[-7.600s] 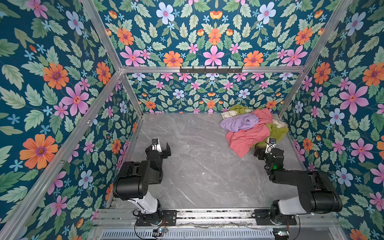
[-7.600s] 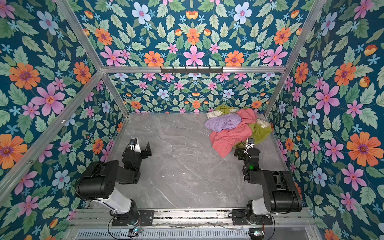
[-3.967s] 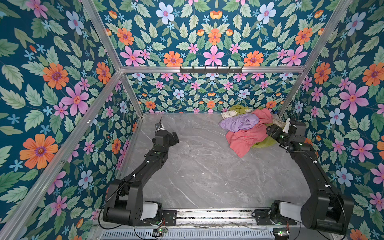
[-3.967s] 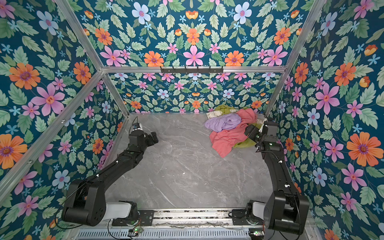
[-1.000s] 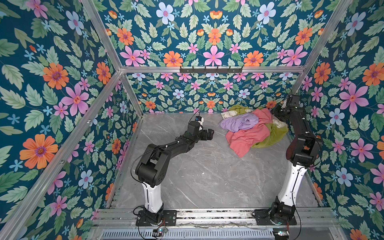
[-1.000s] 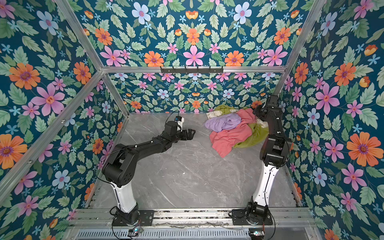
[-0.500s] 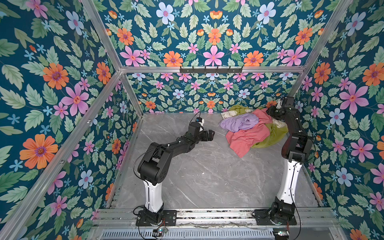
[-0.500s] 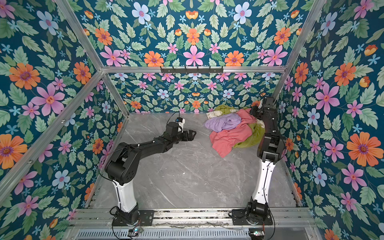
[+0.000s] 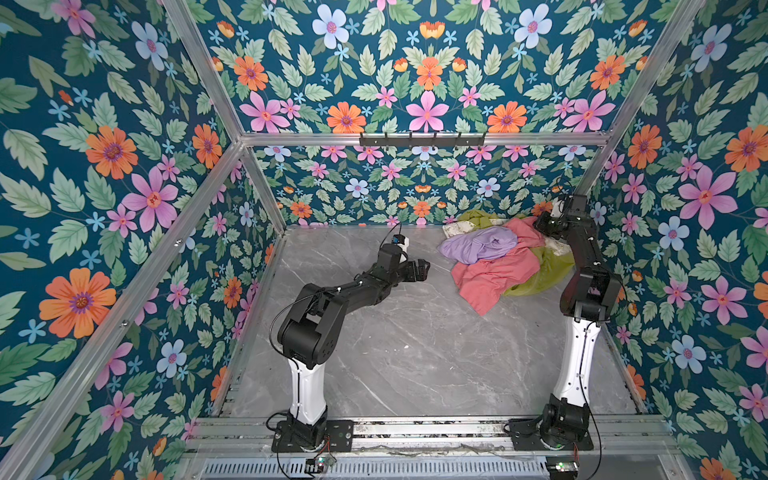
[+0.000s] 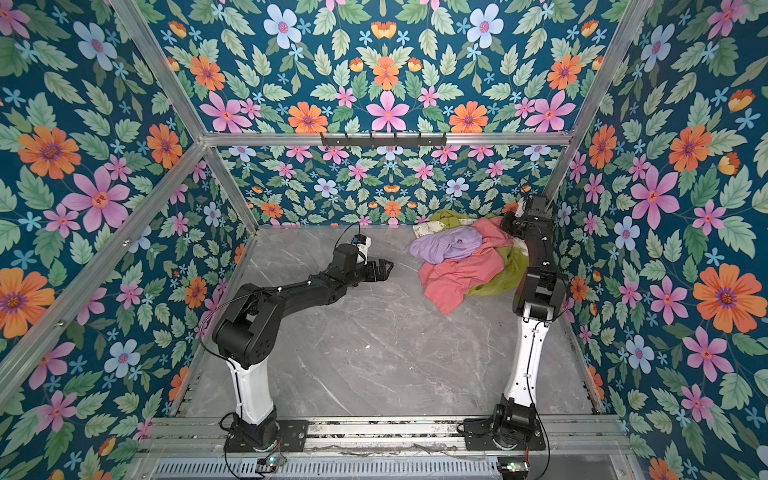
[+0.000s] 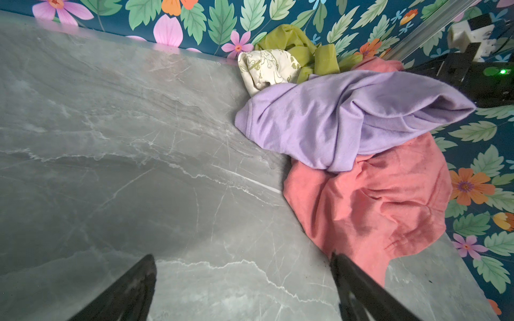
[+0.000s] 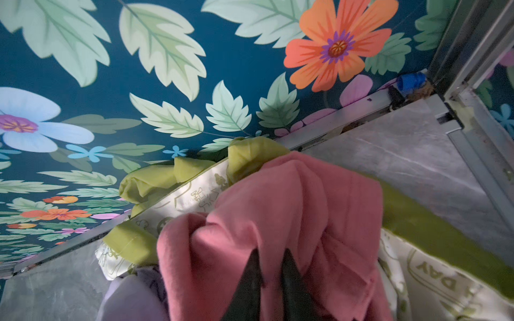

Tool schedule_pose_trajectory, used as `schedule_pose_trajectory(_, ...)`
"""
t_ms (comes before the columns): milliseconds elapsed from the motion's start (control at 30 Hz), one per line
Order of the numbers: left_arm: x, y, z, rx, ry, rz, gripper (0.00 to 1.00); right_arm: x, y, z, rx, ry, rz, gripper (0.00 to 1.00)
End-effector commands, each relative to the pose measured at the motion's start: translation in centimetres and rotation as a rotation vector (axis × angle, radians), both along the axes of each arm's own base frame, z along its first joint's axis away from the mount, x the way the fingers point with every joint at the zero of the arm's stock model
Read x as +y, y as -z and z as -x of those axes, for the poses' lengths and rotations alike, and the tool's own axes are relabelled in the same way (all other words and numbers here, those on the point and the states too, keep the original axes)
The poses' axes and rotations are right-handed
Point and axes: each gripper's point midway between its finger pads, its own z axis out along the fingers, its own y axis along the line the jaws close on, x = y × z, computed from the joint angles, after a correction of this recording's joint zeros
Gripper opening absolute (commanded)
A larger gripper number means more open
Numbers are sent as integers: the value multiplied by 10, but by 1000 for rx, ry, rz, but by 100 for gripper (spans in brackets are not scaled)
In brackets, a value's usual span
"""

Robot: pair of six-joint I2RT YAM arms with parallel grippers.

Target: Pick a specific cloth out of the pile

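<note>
Right pincer (image 12: pixel 271 257) closing on cloth (image 12: pixel 292 194)

Cloth (image 9: pixel 494 274): left middle part buried under lilac cloth (image 9: pixel 478 245). Olive-green garment (image 9: pixel 540 274): partly covered by the cloth. Cream cloth (image 11: pixel 264 69): mostly buried; its print, seemingly reading "DAY", is clipped at the right wrist frame's edge. Right gripper (image 12: pixel 271 251): finger bases cut off there too; in both top views its tips are too dark to separate. Left gripper (image 11: pixel 242 255): only two finger ends in frame.

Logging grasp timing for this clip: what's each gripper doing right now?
Left gripper: open, holding nothing.
Right gripper: closing on a fold of the pink cloth.
</note>
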Motion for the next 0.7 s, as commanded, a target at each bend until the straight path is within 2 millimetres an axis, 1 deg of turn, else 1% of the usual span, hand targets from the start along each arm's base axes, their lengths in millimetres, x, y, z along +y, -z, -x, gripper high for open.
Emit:
schedule_pose_trajectory(0,-2,-4,-2,-9,-2,16,100,5,-13,-2,-31,-16,-18,8)
schedule_pose_trajectory(100,-2,-4,-2,-10,-3,16,100,6,-21,0,-40,-11,-27,3)
schedule_pose_trajectory(267,-1,-6,0,-10,-1,21,100,7,-36,6,-60,19,-45,2)
schedule_pose_trajectory(400,0,-6,2,-5,-4,30,100,15,-47,8,-92,32,-32,0)
schedule_pose_trajectory(567,3,-12,7,-18,-11,41,100,23,-48,8,-76,30,-6,0)
schedule_pose_trajectory(667,5,-18,9,-27,-13,42,100,27,-52,12,-68,37,-6,0)
